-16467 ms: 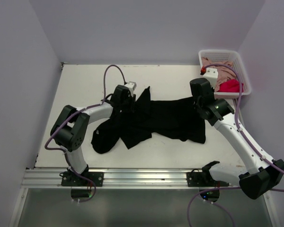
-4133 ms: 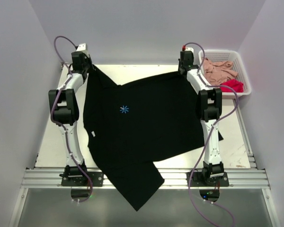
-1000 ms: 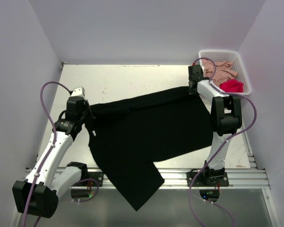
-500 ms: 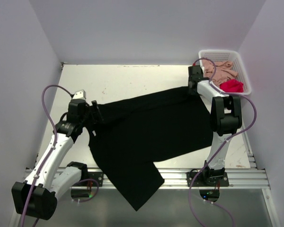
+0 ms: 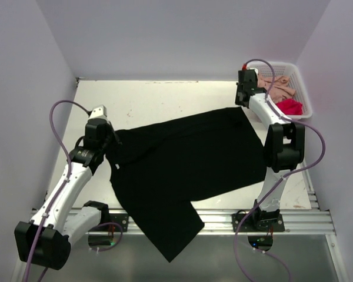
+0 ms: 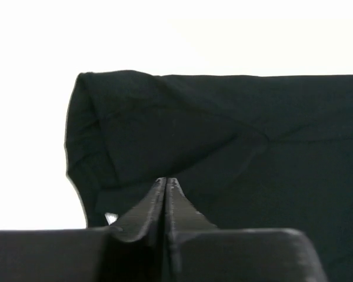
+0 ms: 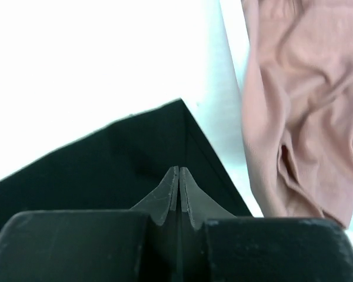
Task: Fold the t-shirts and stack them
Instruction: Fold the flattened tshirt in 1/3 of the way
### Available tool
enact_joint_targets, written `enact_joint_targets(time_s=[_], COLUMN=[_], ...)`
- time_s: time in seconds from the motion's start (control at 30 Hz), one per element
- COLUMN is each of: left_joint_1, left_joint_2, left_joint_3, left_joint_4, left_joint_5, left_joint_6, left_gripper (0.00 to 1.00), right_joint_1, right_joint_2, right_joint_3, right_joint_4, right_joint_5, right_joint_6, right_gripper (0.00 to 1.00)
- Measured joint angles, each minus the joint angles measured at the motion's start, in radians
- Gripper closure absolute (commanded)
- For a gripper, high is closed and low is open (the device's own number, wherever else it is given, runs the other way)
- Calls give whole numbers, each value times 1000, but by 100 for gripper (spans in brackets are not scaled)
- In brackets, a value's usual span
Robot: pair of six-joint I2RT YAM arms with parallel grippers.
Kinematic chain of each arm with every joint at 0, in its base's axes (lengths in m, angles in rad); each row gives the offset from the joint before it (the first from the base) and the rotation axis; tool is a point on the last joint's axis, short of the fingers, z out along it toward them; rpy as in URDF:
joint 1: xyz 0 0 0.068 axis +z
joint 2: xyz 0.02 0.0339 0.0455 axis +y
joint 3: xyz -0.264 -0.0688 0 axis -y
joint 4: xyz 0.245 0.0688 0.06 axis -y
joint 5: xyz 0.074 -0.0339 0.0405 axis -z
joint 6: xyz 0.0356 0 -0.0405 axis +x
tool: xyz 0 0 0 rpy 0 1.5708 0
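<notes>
We log the black t-shirt (image 5: 182,158) spread over the surface (image 5: 165,97), overhanging its near edge and not yet folded; pink t-shirt (image 5: 280,91) and red t-shirt (image 5: 289,107) wait in the basket (image 5: 282,63); left fingers (image 6: 156,202) and right fingers (image 7: 165,200) closed, empty.

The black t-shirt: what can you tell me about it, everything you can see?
The black t-shirt is plain, soft, matte cloth, spread mostly flat but skewed and lightly creased on the white table. One short sleeve shows at its left end. Its near corner hangs over the table's front rail. The left gripper sits by the sleeve and the right gripper by the far right corner, both shut, seemingly pinching no cloth.
</notes>
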Motion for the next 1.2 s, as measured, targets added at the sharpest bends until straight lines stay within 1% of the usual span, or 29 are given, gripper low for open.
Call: enact_joint_targets(time_s=[0.17, 0.3, 0.4, 0.63, 0.93, 1.2], left_joint_1=[0, 0, 0, 0, 0, 2], left_joint_2=[121, 253, 319, 388, 545, 628], left_joint_3=[-45, -75, -94, -118, -121, -82], left_joint_4=[156, 260, 311, 365, 393, 494], left_joint_5=[1, 3, 3, -17, -59, -98], left_joint_6=[7, -3, -22, -73, -121, -131], left_gripper=[100, 100, 100, 100, 100, 100], right_joint_1=[-3, -3, -2, 2, 8, 25], right_joint_2=[54, 107, 121, 121, 119, 104], right_joint_3=[79, 69, 43, 6, -38, -71], right_joint_4=[3, 0, -2, -2, 8, 7], right_joint_5=[-69, -136, -163, -189, -190, -190], right_joint_6=[21, 34, 39, 39, 39, 39], right_gripper=[100, 100, 100, 100, 100, 100])
